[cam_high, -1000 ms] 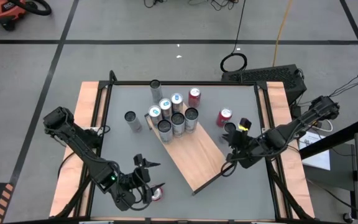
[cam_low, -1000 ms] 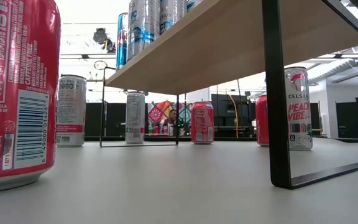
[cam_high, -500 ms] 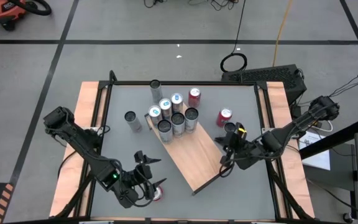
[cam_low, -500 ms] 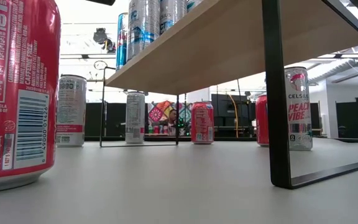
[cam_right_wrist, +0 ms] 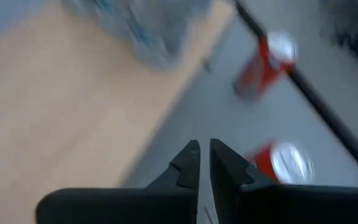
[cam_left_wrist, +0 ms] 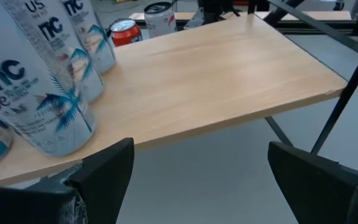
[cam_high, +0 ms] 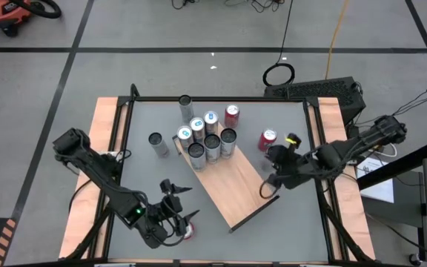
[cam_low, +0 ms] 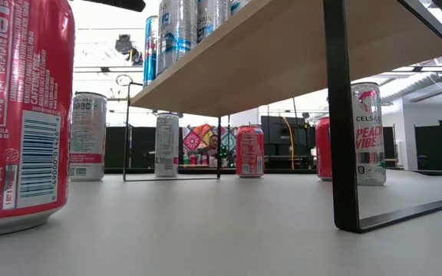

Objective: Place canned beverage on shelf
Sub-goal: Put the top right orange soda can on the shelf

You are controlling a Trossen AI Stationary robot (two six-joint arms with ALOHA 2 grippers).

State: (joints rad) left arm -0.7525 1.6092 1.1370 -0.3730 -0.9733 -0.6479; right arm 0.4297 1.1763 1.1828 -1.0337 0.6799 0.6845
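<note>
Quick count from the top cam: 6 silver cans w/ blue print (cam_high: 205, 138) bunched at the far end of the light-brown wooden shelf board w/ thin black rim (cam_high: 232, 185), rest of the board bare. On the grey bench (cam_high: 288, 222) itself: 2 more silver cans off the shelf, one by the far corner (cam_high: 186, 106), one off to the side (cam_high: 156, 143). Red cans, I count 3: one by the far cluster (cam_high: 232, 113), one just beside the right claw (cam_high: 266, 139), and one right at the left claw (cam_high: 187, 231).

Left claw (cam_high: 180, 211) sits near the bench's front edge, fingers spread wide, nothing in them; the shelf is just past it, wrist cam looks across the board at the silver cans.

Right claw (cam_high: 270, 185) is clenched shut, empty, over the shelf's near-right edge. There's 1 dark-topped can (cam_high: 274, 153) close behind it, can't tell what colour.
</note>
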